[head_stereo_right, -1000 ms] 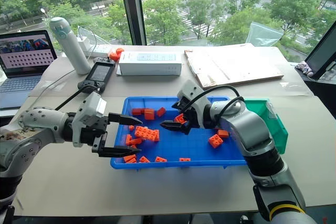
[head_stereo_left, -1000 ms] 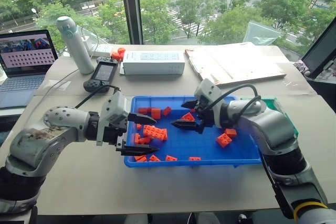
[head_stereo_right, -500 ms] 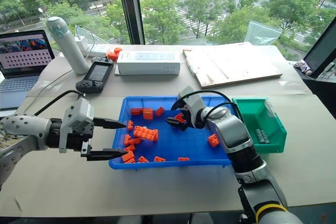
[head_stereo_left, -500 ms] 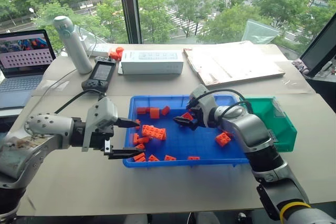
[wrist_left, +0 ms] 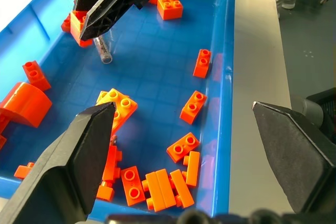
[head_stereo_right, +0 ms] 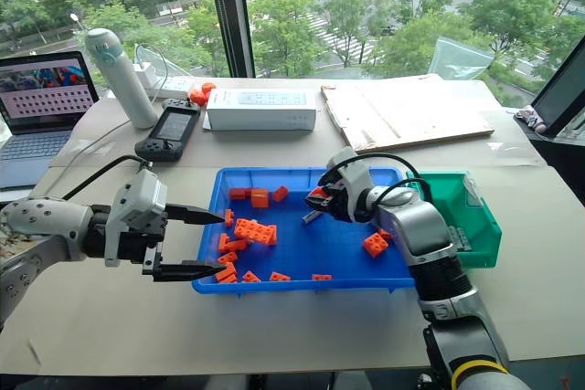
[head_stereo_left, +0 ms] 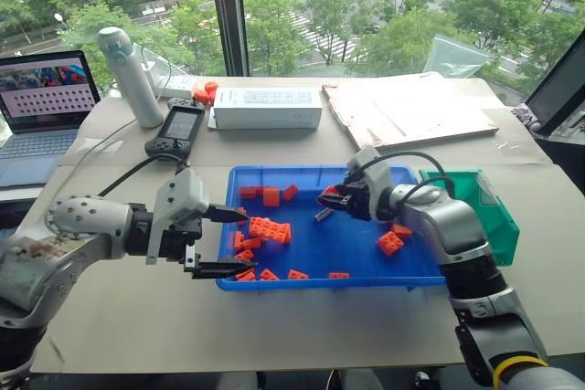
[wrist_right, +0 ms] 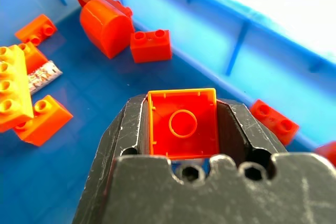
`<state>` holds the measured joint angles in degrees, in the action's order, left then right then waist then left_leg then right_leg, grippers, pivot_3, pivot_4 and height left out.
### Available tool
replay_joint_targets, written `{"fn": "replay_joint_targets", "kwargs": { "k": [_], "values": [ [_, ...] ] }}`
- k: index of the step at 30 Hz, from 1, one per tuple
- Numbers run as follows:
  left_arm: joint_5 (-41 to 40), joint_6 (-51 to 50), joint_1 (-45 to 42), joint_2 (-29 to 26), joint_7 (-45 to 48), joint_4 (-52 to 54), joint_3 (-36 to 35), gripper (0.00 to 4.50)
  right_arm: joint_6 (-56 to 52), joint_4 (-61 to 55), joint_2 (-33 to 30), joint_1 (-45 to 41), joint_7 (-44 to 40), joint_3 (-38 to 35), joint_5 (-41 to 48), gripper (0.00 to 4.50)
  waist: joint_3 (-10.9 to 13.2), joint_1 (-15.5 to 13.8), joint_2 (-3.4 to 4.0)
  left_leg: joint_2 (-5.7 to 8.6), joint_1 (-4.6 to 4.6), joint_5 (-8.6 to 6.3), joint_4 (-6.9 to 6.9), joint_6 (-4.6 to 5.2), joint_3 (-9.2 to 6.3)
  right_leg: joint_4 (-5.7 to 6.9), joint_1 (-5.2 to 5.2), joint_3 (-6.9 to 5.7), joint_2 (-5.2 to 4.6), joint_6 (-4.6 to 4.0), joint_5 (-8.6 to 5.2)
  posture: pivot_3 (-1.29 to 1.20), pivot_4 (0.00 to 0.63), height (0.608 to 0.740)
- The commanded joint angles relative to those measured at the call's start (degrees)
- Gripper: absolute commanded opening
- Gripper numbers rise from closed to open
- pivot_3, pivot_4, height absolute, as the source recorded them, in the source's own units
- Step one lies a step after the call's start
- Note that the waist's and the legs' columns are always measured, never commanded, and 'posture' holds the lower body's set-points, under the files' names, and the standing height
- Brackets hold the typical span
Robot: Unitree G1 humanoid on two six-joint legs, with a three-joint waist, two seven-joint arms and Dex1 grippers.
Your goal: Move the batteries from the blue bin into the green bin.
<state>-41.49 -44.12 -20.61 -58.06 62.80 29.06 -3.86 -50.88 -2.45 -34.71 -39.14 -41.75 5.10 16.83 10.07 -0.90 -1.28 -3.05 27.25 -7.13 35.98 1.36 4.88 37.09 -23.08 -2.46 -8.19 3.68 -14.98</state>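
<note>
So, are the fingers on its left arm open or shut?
Open: the left fingers stand wide apart with nothing held between them.

orange bricks crowd blue bin left half, bare floor mid-right, green bin open-topped

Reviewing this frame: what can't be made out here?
- Green bin contents: head views, the right arm covers part of the inside.
</note>
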Motion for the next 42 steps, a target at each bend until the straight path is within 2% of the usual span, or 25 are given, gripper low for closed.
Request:
{"fn": "replay_joint_targets", "kwargs": {
  "k": [1, 2, 3, 5, 8, 9, 16, 29, 34, 35, 36, 38, 42],
  "values": [
    [1.5, 2.4, -2.4, 0.8, 1.5, -1.6, 1.6, 4.50, 0.1, -2.0, -4.5, 2.0, -2.3, -2.4, 0.4, 1.80, 0.0, 0.2, -0.01, -0.01, 0.00, 0.00, -0.01, 0.00, 0.01, 0.02, 0.04, 0.01, 0.00, -0.01, 0.00, 0.00, 0.150, 0.730],
    [1.7, 2.6, -2.8, 1.1, 1.7, -1.8, 2.0, 4.50, 0.8, -1.6, -5.2, 2.5, -2.1, -2.7, 0.0, 1.80, 0.0, 0.3, -0.01, -0.02, 0.00, 0.00, -0.03, 0.00, 0.00, 0.02, 0.05, 0.01, 0.01, -0.02, -0.01, 0.00, 0.150, 0.730],
    [1.9, 2.9, -3.1, 1.5, 1.9, -2.0, 2.5, 4.50, 1.2, -1.5, -5.8, 2.9, -2.2, -2.6, -0.2, 2.52, 0.0, 0.5, -0.02, -0.02, 0.00, 0.01, -0.04, 0.00, 0.00, 0.03, 0.05, 0.02, 0.01, -0.03, -0.02, 0.00, 0.150, 0.730],
    [2.3, 3.4, -3.6, 2.0, 2.2, -2.5, 3.3, 4.50, 1.2, -2.0, -6.3, 3.2, -2.3, -2.6, -0.1, 3.01, 0.0, 0.9, -0.01, -0.02, 0.00, 0.01, -0.06, 0.01, 0.03, 0.04, 0.02, 0.10, 0.02, -0.03, -0.01, 0.00, 0.150, 0.730],
    [2.8, 3.8, -3.9, 2.5, 2.4, -2.9, 3.8, 4.50, 2.3, -2.7, -5.7, 2.1, -1.9, -2.1, -0.6, 4.15, 0.0, 1.1, -0.01, -0.01, 0.01, 0.02, -0.06, 0.02, 0.03, 0.05, 0.01, 0.11, 0.03, -0.03, -0.02, 0.00, 0.150, 0.730],
    [3.0, 3.9, -4.0, 2.5, 2.5, -3.0, 4.0, 4.50, 2.6, -2.9, -5.3, 1.7, -2.5, -1.7, -0.2, 4.26, 0.0, 1.0, -0.01, -0.01, 0.01, 0.02, -0.06, 0.02, 0.03, 0.05, 0.02, 0.11, 0.03, -0.03, -0.02, 0.00, 0.150, 0.730],
    [3.2, 3.7, -3.4, 1.8, 2.5, -2.8, 2.7, 4.50, 6.2, -4.9, -1.1, 1.5, -8.2, 3.9, 1.3, 4.26, 0.0, 1.0, -0.01, -0.01, 0.01, 0.02, -0.04, 0.03, 0.01, 0.05, 0.03, 0.11, 0.03, -0.02, -0.01, 0.00, 0.150, 0.730],
    [1.7, 1.3, 1.0, 0.6, -0.2, 1.1, -1.7, 4.50, 19.4, 12.7, 4.2, -3.4, -12.7, 13.5, -7.7, 4.26, 0.0, 0.8, -0.01, -0.02, 0.01, 0.02, 0.00, 0.02, 0.01, 0.05, 0.02, 0.10, 0.04, -0.01, 0.00, 0.00, 0.150, 0.730],
    [1.2, 1.0, 2.3, 0.2, -0.9, 1.9, -2.9, 4.50, 21.2, 17.8, 4.9, -3.7, -13.4, 14.6, -10.1, 4.26, 0.0, 0.8, -0.01, -0.02, 0.01, 0.02, 0.00, 0.02, 0.02, 0.05, 0.03, 0.10, 0.04, -0.01, 0.00, 0.00, 0.150, 0.730],
    [1.1, 1.0, 2.5, 0.1, -1.0, 2.0, -3.1, 4.50, 21.3, 18.2, 4.9, -3.6, -13.6, 14.5, -10.4, 3.86, 0.0, 0.9, -0.01, -0.02, 0.00, 0.03, 0.00, 0.02, 0.00, 0.05, 0.03, 0.09, 0.05, -0.01, 0.00, 0.00, 0.150, 0.730],
    [1.0, 1.0, 2.5, 0.0, -1.2, 2.1, -3.2, 4.50, 21.3, 18.4, 5.0, -3.4, -13.6, 14.4, -10.5, 3.75, 0.0, 0.8, -0.01, -0.03, 0.00, 0.03, 0.00, 0.01, 0.00, 0.06, 0.03, 0.09, 0.05, -0.01, 0.00, 0.00, 0.150, 0.730],
    [0.9, 0.9, 2.6, 0.0, -1.3, 2.1, -3.3, 4.50, 21.2, 18.7, 5.0, -3.1, -13.7, 14.2, -10.9, 3.25, 0.0, 0.8, -0.02, -0.03, -0.01, 0.03, 0.00, 0.01, -0.01, 0.06, 0.04, 0.09, 0.06, -0.01, 0.00, 0.00, 0.150, 0.730],
    [1.3, 1.3, 1.8, -0.1, -1.2, 1.1, -2.8, 4.50, 21.1, 18.4, 4.7, -2.8, -14.1, 14.0, -11.3, 1.87, 0.0, 0.9, -0.02, -0.03, -0.02, 0.03, 0.01, 0.00, -0.01, 0.06, 0.04, 0.09, 0.06, -0.01, 0.00, 0.00, 0.150, 0.730]
  ]
}}
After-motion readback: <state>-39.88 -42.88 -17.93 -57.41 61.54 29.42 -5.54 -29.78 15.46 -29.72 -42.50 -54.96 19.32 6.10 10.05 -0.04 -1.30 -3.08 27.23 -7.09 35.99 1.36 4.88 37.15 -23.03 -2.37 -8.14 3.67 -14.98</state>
